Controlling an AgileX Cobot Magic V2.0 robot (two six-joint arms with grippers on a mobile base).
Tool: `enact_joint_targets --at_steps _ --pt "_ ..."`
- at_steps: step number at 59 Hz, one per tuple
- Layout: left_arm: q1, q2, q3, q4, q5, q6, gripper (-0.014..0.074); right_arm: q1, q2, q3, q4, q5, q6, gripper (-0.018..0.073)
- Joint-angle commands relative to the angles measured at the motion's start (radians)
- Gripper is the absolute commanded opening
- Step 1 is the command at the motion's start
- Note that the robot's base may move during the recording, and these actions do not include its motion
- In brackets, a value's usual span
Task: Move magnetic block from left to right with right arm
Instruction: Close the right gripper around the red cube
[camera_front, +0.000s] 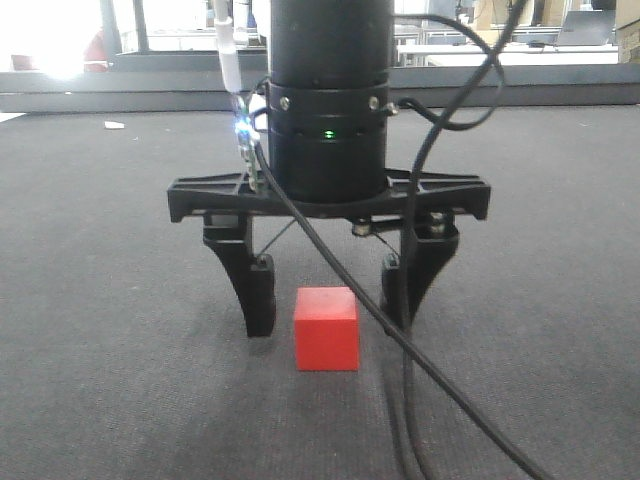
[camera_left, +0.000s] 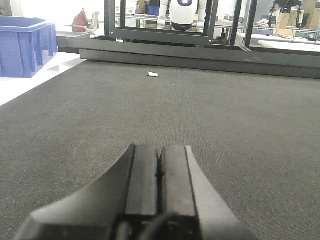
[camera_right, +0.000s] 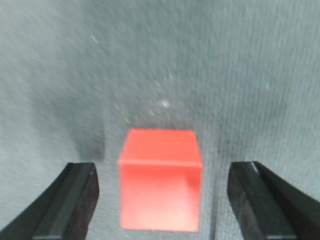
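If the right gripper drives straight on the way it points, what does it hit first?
Probably the grey mat: the open right gripper points down with fingers either side of the red cube. Tips look close to it. Depth unclear; a finger might clip the cube.

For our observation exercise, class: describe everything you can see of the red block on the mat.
The magnetic block is a small, bright red cube with smooth, matte, unmarked faces and sharp edges. It sits flat and upright on the dark grey woven mat, which is its only visible contact. The right end effector is open and straddles it. The right wrist view shows clear gaps on both sides, so nothing grips it.
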Motion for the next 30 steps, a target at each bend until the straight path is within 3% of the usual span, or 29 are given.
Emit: enact_joint_targets --at_steps 1,30 --pt "0.000 -0.013 0.008 0.000 -0.088 -0.004 -0.0116 0.003 -0.032 -0.060 -0.018 0.026 0.003 0.0623" --pt "0.000 -0.013 0.008 0.000 -0.088 -0.004 -0.0116 0.012 -0.030 -0.048 -0.015 0.020 0.021 0.0623"
